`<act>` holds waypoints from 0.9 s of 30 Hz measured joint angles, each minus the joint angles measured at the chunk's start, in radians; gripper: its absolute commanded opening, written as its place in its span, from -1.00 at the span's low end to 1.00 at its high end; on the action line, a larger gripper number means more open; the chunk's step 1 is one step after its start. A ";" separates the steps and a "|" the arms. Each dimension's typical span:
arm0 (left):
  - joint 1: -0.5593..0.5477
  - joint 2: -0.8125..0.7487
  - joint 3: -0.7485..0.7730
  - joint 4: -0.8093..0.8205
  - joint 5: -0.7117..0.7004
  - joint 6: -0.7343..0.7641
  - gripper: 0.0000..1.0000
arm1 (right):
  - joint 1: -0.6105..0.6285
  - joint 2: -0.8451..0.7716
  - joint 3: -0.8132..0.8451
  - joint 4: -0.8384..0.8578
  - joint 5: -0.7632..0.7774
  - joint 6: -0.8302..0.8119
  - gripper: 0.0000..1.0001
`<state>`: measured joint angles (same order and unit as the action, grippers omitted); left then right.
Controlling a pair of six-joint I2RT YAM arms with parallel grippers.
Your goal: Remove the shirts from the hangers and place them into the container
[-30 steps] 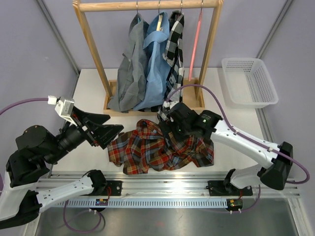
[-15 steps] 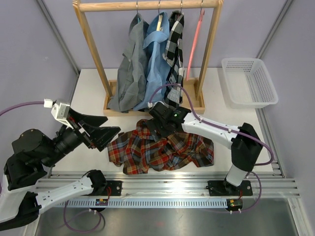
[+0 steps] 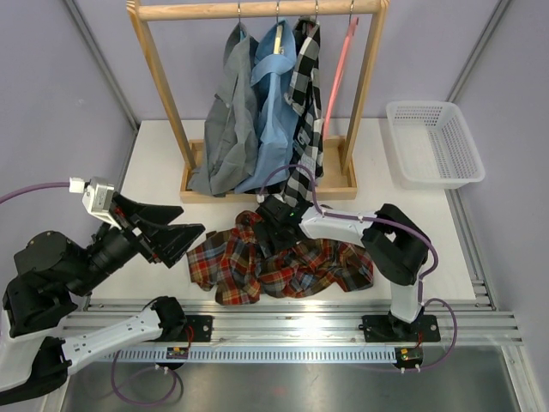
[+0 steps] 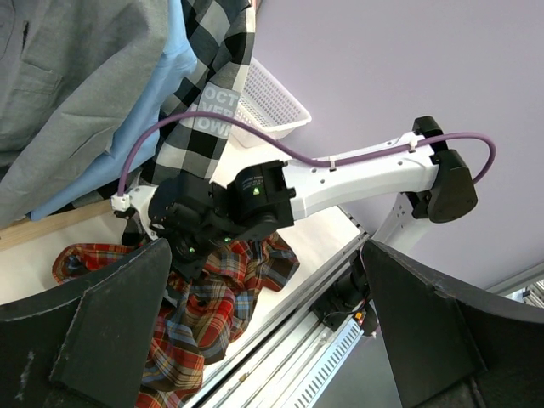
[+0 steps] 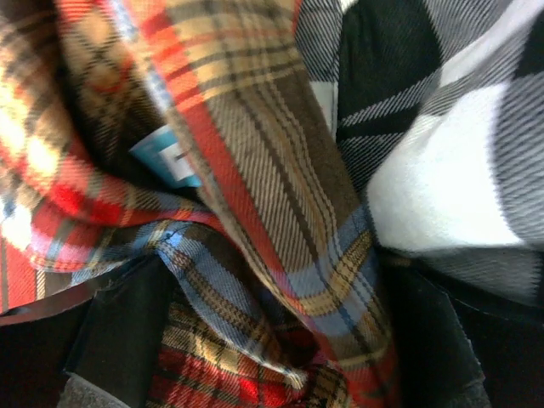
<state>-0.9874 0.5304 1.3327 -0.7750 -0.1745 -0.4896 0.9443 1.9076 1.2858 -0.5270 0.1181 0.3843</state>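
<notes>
Red plaid shirt (image 3: 283, 262), one, is crumpled on the white table (image 3: 154, 163), straddled by the right gripper (image 5: 272, 331), spread wide, unclamped; three shirts (image 3: 273, 120) are hung; one basket (image 3: 420, 105) is set apart; left gripper (image 3: 193, 243) is spread, empty; lilac walls (image 3: 51, 103)

Left arm (image 3: 111, 333): white lower link, bulky black joint housings, white camera block (image 3: 97, 196) at wrist, purple cable (image 3: 34, 188).
Left gripper (image 3: 176, 230): matte black wedge-shaped fingers (image 4: 119, 323).
Right arm (image 3: 343, 225): white link, black base, elbow and wrist, looping purple cable (image 4: 280, 146), green light (image 4: 255, 190) on wrist.

plaid shirt (image 3: 249, 268) heaped mid-table, rack (image 3: 165, 94) behind
</notes>
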 measured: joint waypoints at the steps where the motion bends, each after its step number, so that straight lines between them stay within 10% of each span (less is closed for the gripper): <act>1: 0.000 -0.003 0.000 -0.002 -0.002 -0.001 0.98 | 0.000 0.002 -0.018 0.016 -0.002 0.013 0.99; 6: 0.000 -0.008 0.000 -0.002 -0.010 -0.001 0.98 | 0.000 -0.024 -0.071 0.078 0.012 0.049 0.63; 12: 0.000 -0.008 0.000 -0.002 -0.014 -0.001 0.98 | -0.002 -0.056 -0.121 0.105 0.023 0.096 -1.00; 27: 0.000 -0.008 0.000 -0.010 -0.023 -0.001 0.98 | 0.203 -0.478 -0.142 -0.199 0.204 0.226 -1.00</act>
<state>-0.9874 0.5228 1.3327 -0.7853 -0.1970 -0.4908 1.1469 1.4300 1.1442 -0.7261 0.3218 0.6106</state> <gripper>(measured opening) 0.987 0.097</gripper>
